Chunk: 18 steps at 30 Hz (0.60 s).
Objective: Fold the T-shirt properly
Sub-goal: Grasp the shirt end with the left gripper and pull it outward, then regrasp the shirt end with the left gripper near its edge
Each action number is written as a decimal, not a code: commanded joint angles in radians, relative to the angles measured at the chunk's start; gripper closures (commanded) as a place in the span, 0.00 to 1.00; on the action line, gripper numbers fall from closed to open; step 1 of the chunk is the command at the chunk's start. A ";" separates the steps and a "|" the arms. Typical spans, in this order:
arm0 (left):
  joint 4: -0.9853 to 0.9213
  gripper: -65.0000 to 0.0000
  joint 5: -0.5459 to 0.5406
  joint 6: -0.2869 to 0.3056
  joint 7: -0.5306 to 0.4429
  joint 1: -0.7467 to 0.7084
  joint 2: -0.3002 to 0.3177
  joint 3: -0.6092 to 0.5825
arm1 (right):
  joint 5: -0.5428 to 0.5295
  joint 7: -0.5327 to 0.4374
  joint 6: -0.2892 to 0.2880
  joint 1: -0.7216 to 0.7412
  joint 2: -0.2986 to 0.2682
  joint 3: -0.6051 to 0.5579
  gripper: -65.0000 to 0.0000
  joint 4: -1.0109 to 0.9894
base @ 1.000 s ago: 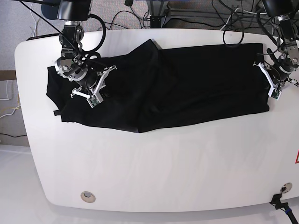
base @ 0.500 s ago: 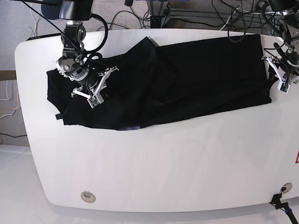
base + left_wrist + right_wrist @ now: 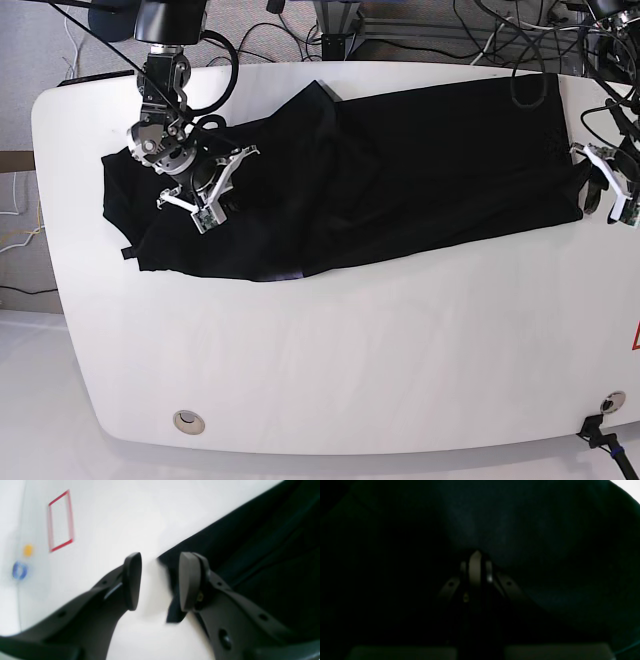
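The left claw stands partly open over the right side of the tabletop, holding nothing. Between its 2 fingers lies bare white surface, and a corner of the T-shirt sits just beside the inner face of one finger; whether they touch cannot be told, as the cloth edge there is blurred.

The right claw is pinched closed and pressed into the black cloth near the shirt's other end. Its wrist view is almost wholly dark: only the closed tips show, with fabric all around, so whether a fold is caught between them cannot be told.

The T-shirt lies spread lengthwise across the tabletop's back half, rumpled and creased, with its black side and a small purplish patch at the front edge showing.
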<state>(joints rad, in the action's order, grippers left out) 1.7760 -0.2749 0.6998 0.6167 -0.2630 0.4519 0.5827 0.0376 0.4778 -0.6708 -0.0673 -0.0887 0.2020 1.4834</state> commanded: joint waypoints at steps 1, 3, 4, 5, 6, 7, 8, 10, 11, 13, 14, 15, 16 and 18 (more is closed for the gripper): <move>0.006 0.66 -0.010 -0.002 -0.017 0.040 -0.011 -0.059 | 0.020 0.037 -0.008 0.002 0.000 -0.002 1.00 0.001; -0.041 0.66 0.035 -0.002 -0.017 0.086 -0.054 -0.115 | 0.020 0.037 -0.008 0.002 0.002 -0.002 1.00 0.001; -0.075 0.66 0.073 -0.002 -0.019 0.107 -0.071 -0.143 | 0.020 0.037 -0.008 0.002 0.002 -0.002 1.00 0.001; -0.106 0.66 0.104 -0.002 -0.022 0.126 -0.094 -0.160 | 0.020 0.037 -0.008 0.002 0.002 -0.002 1.00 0.001; -0.137 0.66 0.131 -0.002 -0.022 0.135 -0.121 -0.168 | 0.020 0.037 -0.008 0.002 0.002 -0.002 1.00 0.001; -0.152 0.66 0.153 -0.002 -0.024 0.138 -0.140 -0.169 | 0.020 0.037 -0.008 0.002 0.002 -0.002 1.00 0.001; -0.158 0.66 0.171 -0.002 -0.024 0.138 -0.152 -0.169 | 0.020 0.037 -0.008 0.002 0.002 -0.002 1.00 0.001; -0.152 0.66 0.177 -0.002 -0.024 0.115 -0.161 -0.166 | 0.020 0.037 -0.007 0.002 0.004 -0.002 1.00 0.001; -0.137 0.66 0.176 -0.002 -0.025 0.084 -0.155 -0.165 | 0.020 0.037 -0.002 0.002 0.004 -0.002 1.00 0.001; -0.098 0.66 0.176 -0.002 -0.025 0.031 -0.155 -0.163 | 0.020 0.037 0.027 0.002 0.004 -0.002 1.00 0.001; -0.087 0.66 0.176 -0.002 -0.025 0.003 -0.155 -0.163 | 0.018 0.037 0.033 0.002 0.004 -0.002 1.00 0.001; -0.086 0.66 0.176 -0.002 -0.025 -0.015 -0.155 -0.163 | 0.017 0.037 0.036 0.002 0.004 -0.002 1.00 0.003; -0.089 0.66 0.177 -0.002 -0.025 -0.031 -0.153 -0.163 | 0.014 0.037 0.039 0.002 0.004 -0.002 1.00 0.003; -0.104 0.66 0.177 -0.002 -0.025 -0.055 -0.150 -0.163 | 0.012 0.037 0.041 0.002 0.004 -0.002 1.00 0.003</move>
<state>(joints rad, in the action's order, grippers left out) 1.6649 -0.0834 0.7029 0.6128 -0.3214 0.2836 0.4133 0.0296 0.4789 -0.6315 -0.0673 -0.0803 0.2012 1.4826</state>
